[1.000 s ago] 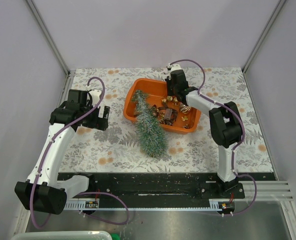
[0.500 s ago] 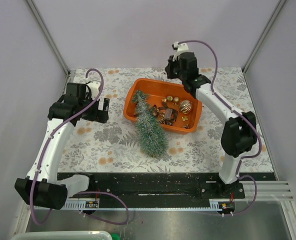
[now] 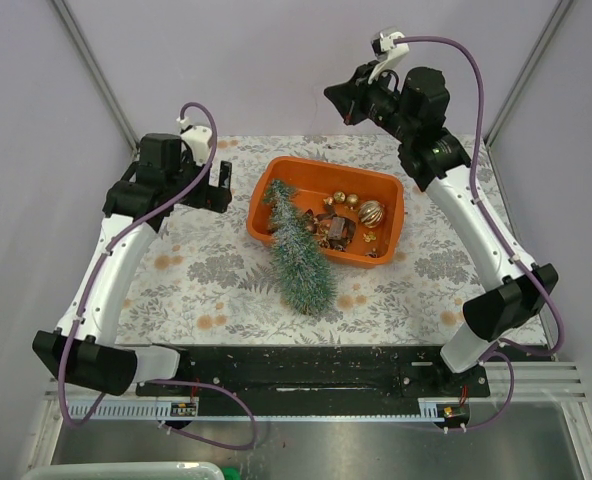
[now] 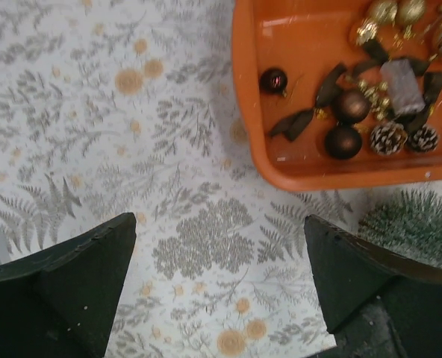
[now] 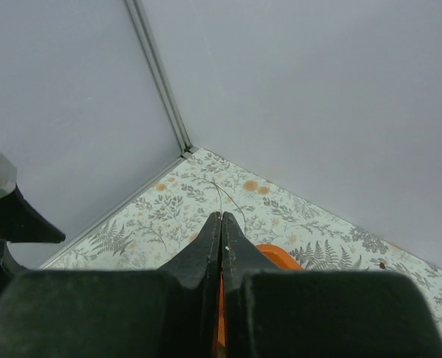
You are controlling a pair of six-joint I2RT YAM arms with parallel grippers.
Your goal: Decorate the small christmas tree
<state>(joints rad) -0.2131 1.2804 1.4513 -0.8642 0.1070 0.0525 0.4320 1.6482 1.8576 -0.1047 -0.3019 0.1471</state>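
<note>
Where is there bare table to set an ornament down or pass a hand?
Bare cloth lies between the left arm and the small christmas tree, and between the orange tray and the right arm. Crowded: the tray's right half, full of baubles, and its front rim where the tree crosses.

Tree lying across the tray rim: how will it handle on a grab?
Probably light: the small christmas tree is mostly bristles. They likely squash, so a pinch may slip. Propped on the orange tray rim, it may pivot.
</note>
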